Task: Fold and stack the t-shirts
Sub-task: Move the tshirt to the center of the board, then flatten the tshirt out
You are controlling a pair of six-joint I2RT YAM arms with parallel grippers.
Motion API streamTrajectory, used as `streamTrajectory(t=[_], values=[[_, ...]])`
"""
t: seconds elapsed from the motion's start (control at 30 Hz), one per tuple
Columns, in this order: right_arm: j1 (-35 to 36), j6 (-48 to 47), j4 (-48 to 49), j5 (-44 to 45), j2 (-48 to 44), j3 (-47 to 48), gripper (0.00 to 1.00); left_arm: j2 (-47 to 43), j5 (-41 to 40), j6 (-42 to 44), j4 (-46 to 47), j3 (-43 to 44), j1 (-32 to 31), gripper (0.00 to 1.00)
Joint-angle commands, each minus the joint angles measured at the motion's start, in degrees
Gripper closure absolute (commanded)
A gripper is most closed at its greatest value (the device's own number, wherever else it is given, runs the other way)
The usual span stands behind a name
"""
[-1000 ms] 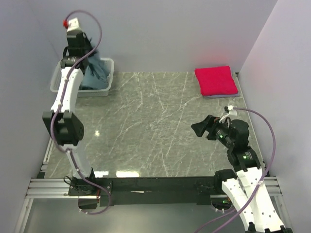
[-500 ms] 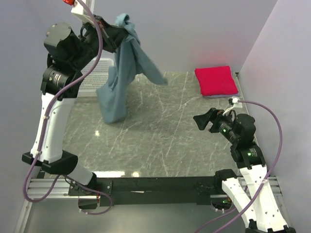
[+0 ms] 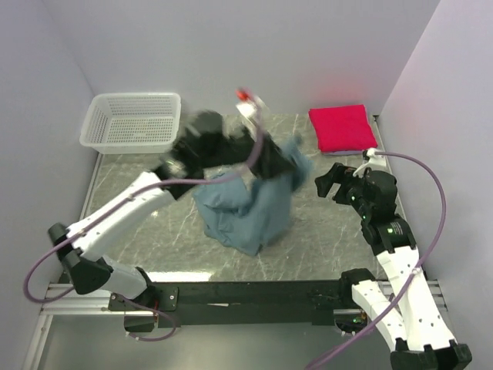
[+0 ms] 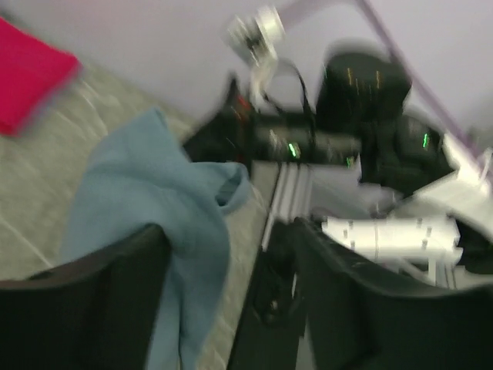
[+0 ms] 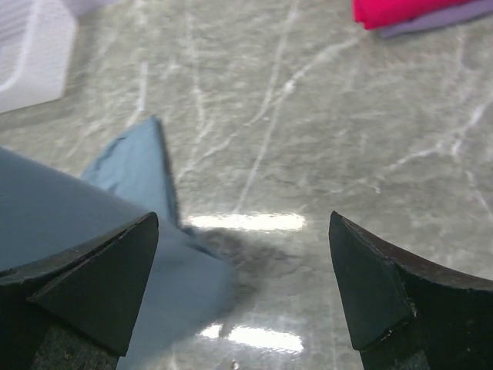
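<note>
Swung down, the blue shirt (image 3: 246, 212) now slumps on the grey desk (image 3: 323, 239).
Left claw (image 4: 229, 229) gapes over it, right claw (image 5: 243, 223) gapes empty; pale walls (image 3: 269, 46) on three sides.

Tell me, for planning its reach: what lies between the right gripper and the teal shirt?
Nothing: bare marble table separates right gripper from teal shirt, per top and right-wrist views.

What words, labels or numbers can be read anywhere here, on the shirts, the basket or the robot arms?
None can be read.
The teal-blue t-shirt, the crimson-pink t-shirt and the white basket are plain.
The right arm shows only small green lights, no lettering; the left wrist view is too blurred to tell.
</note>
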Motion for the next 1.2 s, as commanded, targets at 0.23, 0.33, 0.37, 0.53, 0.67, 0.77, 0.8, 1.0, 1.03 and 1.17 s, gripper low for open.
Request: streamTrajectory(t=[0.23,0.33,0.37,0.53,0.67,0.77,0.8,1.0,1.03,1.17], values=[[0.3,-2.5,-2.0,4.0,5.3,3.7,0.04,-10.6,-34.4,-4.3,-0.7,-25.0,-6.5,0.09],[0.7,-2.1,-2.4,-0.2,7.1,2.7,0.07,-10.8,-38.8,-12.8,-6.5,-28.7,0.4,0.10],[0.8,-1.4,-2.5,-0.6,7.8,2.3,0.08,-10.7,-38.8,-14.6,-9.1,-29.8,5.1,0.11],[3.7,-0.5,-3.5,-2.5,11.7,0.4,0.11,-8.9,-34.8,-19.6,-6.9,-38.7,19.2,0.19],[7.6,-0.3,-4.1,-1.5,15.3,0.8,0.11,-1.1,-34.7,-16.7,-5.7,-35.0,24.7,0.33],[10.2,0.2,-4.0,-1.4,17.7,1.6,0.11,6.7,-36.1,-15.1,-8.4,-29.9,25.9,0.42],[10.9,0.3,-3.9,-1.4,18.0,1.7,0.11,9.8,-36.7,-14.7,-8.9,-29.1,26.2,0.43],[12.3,1.4,-3.0,-1.5,18.7,1.0,0.11,17.8,-37.4,-13.9,-11.6,-24.5,27.9,0.43],[12.3,1.3,-3.0,-1.2,18.3,0.8,0.11,18.4,-36.8,-13.8,-12.3,-24.2,28.0,0.43],[12.3,1.1,-3.5,-0.2,18.0,0.2,0.11,20.5,-33.8,-13.8,-14.4,-23.3,28.0,0.45]])
